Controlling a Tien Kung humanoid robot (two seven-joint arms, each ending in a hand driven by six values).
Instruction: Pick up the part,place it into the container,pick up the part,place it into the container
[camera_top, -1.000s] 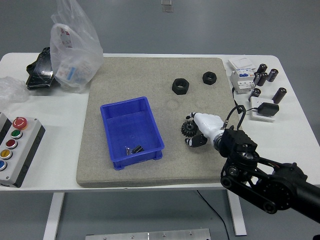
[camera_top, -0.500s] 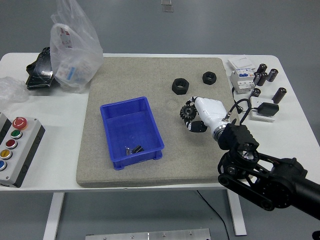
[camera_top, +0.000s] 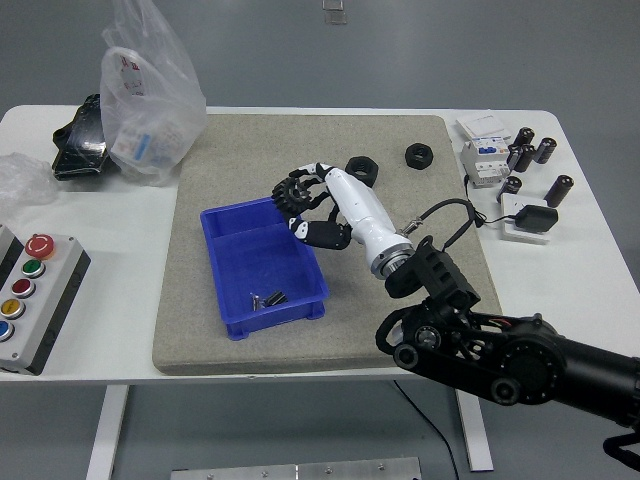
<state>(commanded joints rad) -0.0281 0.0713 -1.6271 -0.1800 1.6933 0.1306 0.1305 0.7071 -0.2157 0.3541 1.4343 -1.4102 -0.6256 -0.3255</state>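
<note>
My right hand (camera_top: 305, 203), white with black fingertips, is shut on a black gear (camera_top: 296, 190) and holds it in the air over the far right rim of the blue bin (camera_top: 222, 282). The bin sits on the grey mat (camera_top: 260, 145) and has a few small dark parts (camera_top: 268, 298) in its near end. Two black hex nuts lie on the mat beyond: a larger one (camera_top: 364, 168) partly behind my hand, a smaller one (camera_top: 419, 155) to its right. My left arm does not show.
A clear plastic bag (camera_top: 150, 90) and a black object (camera_top: 80, 140) sit at the far left. A button box (camera_top: 30, 295) lies at the left edge. Grey breakers (camera_top: 485, 158), several black cylinders (camera_top: 545, 150) and a black adapter (camera_top: 530, 218) stand at the right.
My right hand lifted the gear off the mat and carried it left and away from me, from right of the bin to above the bin's far right rim.
</note>
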